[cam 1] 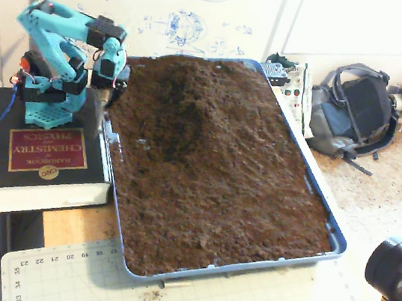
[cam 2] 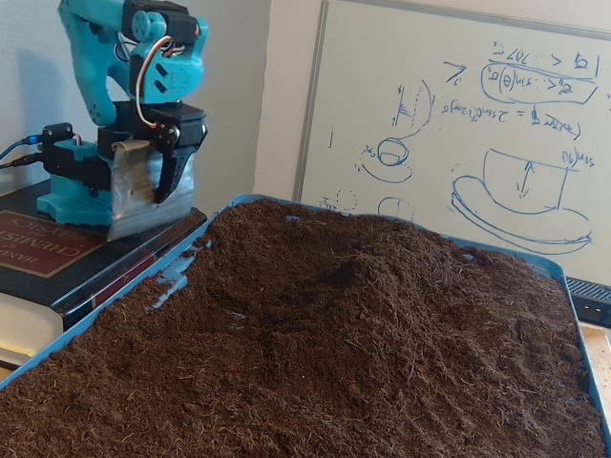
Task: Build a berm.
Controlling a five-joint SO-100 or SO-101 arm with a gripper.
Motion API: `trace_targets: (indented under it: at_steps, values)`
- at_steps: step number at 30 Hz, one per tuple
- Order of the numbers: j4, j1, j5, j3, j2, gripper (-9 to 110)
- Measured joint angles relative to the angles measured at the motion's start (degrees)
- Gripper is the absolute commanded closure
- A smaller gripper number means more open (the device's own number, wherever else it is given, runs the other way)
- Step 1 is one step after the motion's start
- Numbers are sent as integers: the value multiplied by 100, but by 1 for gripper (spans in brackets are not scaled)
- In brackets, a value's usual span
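Berm (cam 1: 193, 100) at far end of tray (cam 1: 326, 211); arm (cam 1: 58, 46) on book (cam 1: 40, 161) left of tray; whiteboard (cam 1: 163, 1) behind; backpack (cam 1: 351, 109) right.

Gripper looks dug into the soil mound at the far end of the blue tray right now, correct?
No. The gripper is folded back above the book, clear of the soil, as a fixed view shows. The berm does sit at the far end of the blue tray.
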Motion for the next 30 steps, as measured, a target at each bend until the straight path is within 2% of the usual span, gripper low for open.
trace_targets:
  at_steps: [7, 18, 21, 30]
  values:
    - [-1714, 439, 0, -712, -1327, 101]
    - [-4245, 492, 0, -835, -3647, 101]
    - [-4623, 448, -123, -1099, -4236, 101]
    - [-4746, 316, -1468, -2496, -5985, 101]
